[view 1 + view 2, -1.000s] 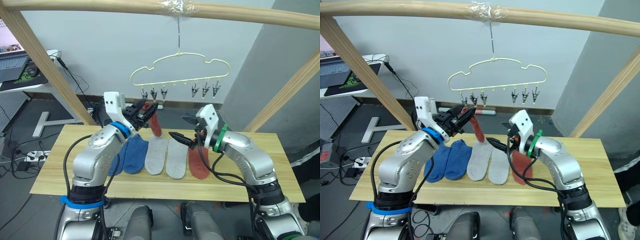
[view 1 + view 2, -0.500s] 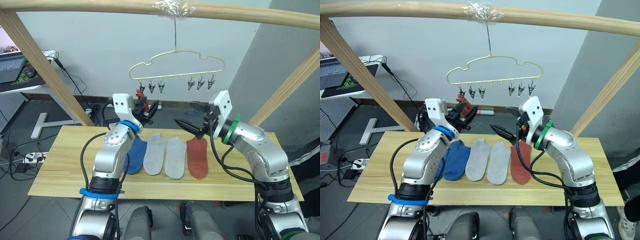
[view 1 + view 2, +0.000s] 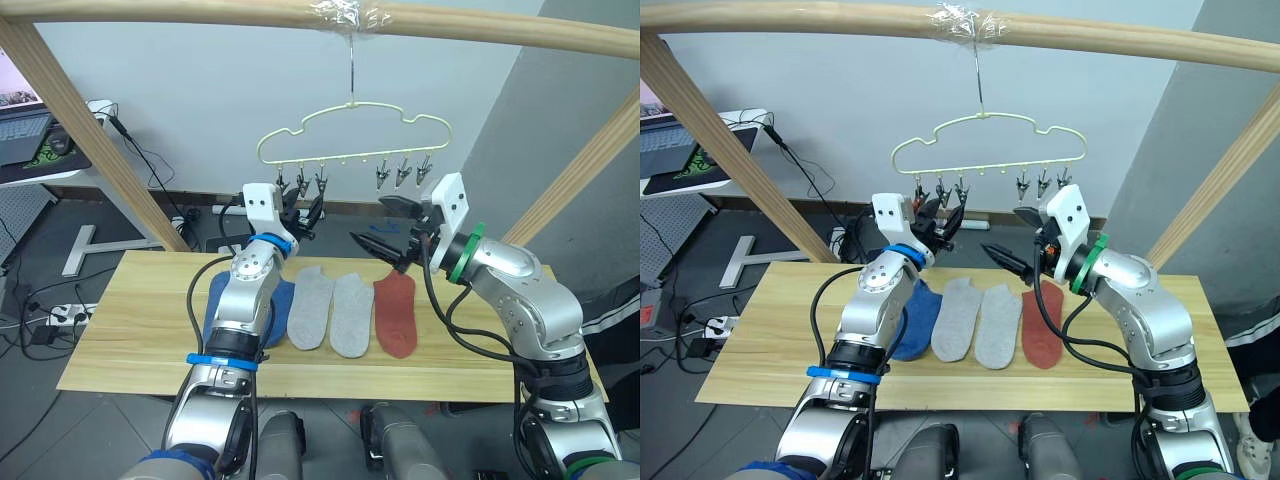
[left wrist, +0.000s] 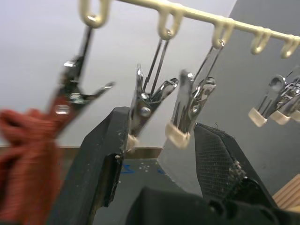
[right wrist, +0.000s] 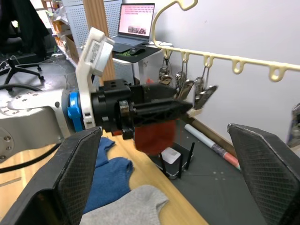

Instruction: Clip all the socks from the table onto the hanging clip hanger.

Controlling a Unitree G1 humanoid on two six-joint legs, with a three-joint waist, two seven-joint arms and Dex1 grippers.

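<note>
The pale-yellow clip hanger (image 3: 990,165) hangs from the top pole by its hook. My left gripper (image 3: 303,207) is raised to its left clips and is open, with the second and third clips between its fingers (image 4: 101,164). A rust red sock (image 4: 26,159) hangs at the leftmost clip, outside those fingers; whether the clip grips it I cannot tell. My right gripper (image 3: 385,225) is open and empty, below the right clips. On the table (image 3: 120,340) lie two blue socks (image 3: 272,300), two grey socks (image 3: 312,305) and another red sock (image 3: 395,315).
A thick wooden frame surrounds the spot: a top beam (image 3: 200,12), a slanted pole on the left (image 3: 90,130) and another on the right (image 3: 580,170). A desk with a laptop (image 3: 20,130) stands far left. Cables lie on the floor behind the table.
My left arm has sunk a little and swung in until its fingers stand among the left clips. The red sock, first hanging long below them, is now mostly hidden. My right gripper rose a little.
</note>
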